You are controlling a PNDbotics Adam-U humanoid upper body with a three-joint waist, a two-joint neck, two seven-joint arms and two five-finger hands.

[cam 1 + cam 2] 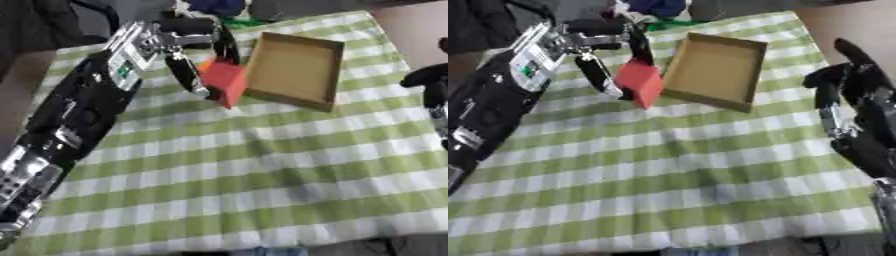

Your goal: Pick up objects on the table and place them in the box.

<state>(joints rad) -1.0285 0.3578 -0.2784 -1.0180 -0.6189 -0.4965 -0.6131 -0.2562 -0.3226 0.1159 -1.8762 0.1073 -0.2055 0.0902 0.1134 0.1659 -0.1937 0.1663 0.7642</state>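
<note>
Red block [225, 79] beside box [296, 70]

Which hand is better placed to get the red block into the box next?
Left. The left hand already pinches the red block just beside the cardboard box; the right hand idles at the right edge.

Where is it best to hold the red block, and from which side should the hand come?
Grip the red block across its two flat opposite faces, coming from the left and above, as the left hand does: its fingers curl over the far face. The cardboard box stands close on the block's right, which probably leaves little room there. The right hand is idle, fingers up.
</note>
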